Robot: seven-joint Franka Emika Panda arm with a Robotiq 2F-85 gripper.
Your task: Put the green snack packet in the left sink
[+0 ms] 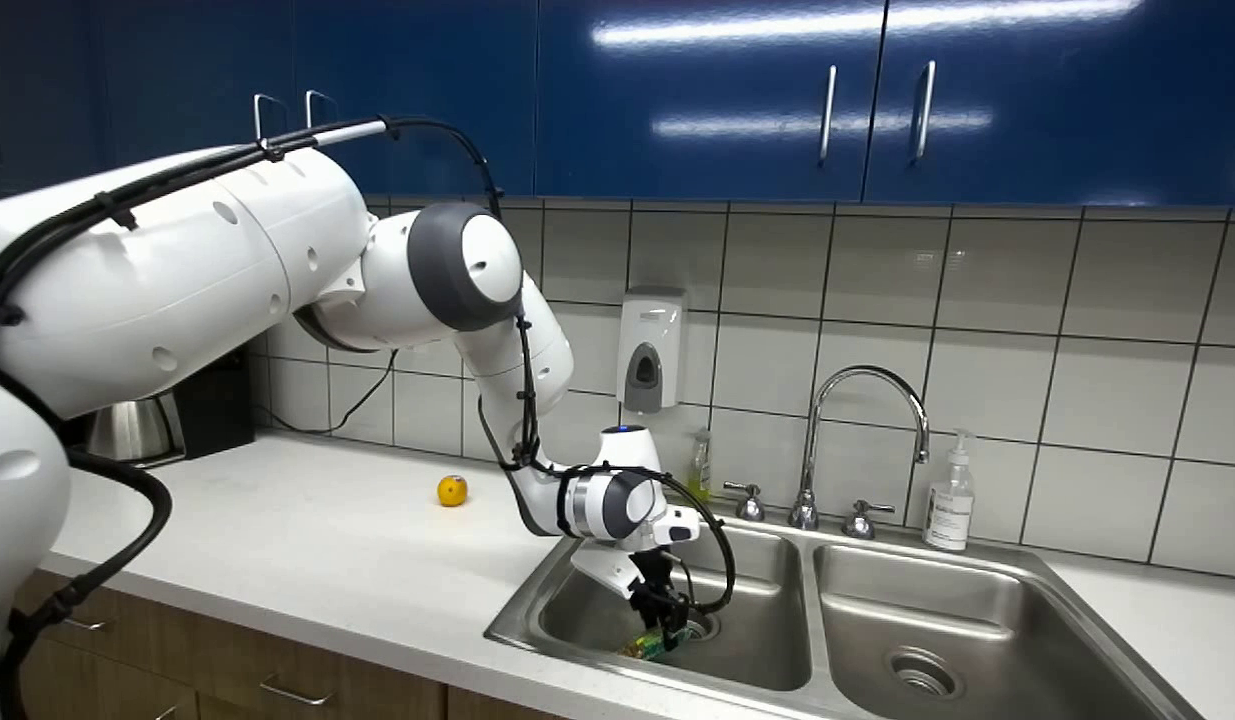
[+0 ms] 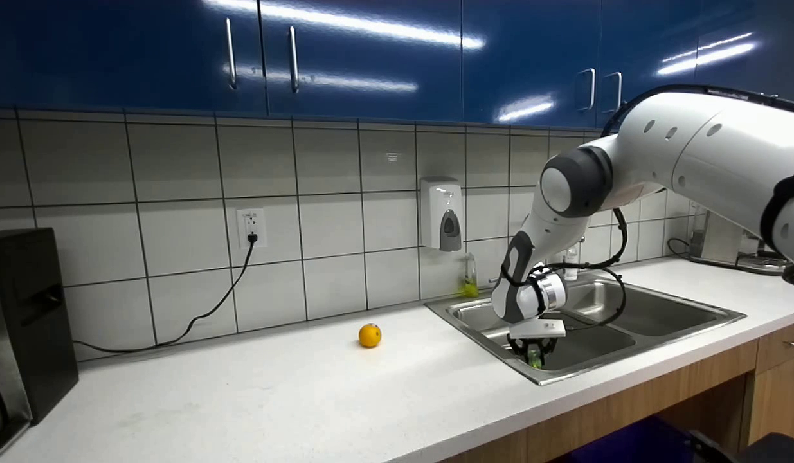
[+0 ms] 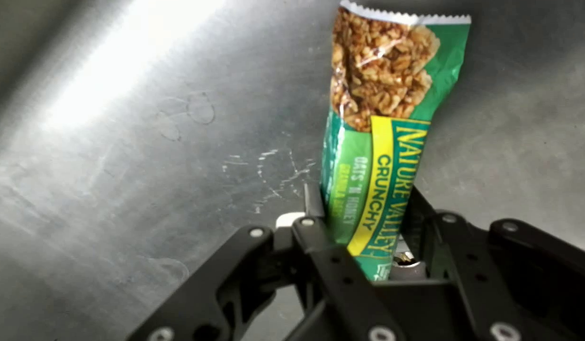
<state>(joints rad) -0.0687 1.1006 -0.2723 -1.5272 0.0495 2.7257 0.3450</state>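
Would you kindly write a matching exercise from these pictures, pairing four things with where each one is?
Things:
1. white dispenser
2. green snack packet
3. orange
4. faucet

Places:
A. on the countertop
B. between two tap handles
C. in the gripper, inside the left sink
D. mounted on the tiled wall

Pairs: 1-D, 2-C, 3-A, 4-B

Our gripper (image 3: 365,196) sits inside the left sink (image 1: 762,635), walled round on every side, the green snack packet (image 3: 382,142) filling its gap. We have open room above the right basin (image 1: 987,610), with a cable loop (image 1: 729,568) hanging on that side and the faucet (image 1: 804,505) blocking the back.
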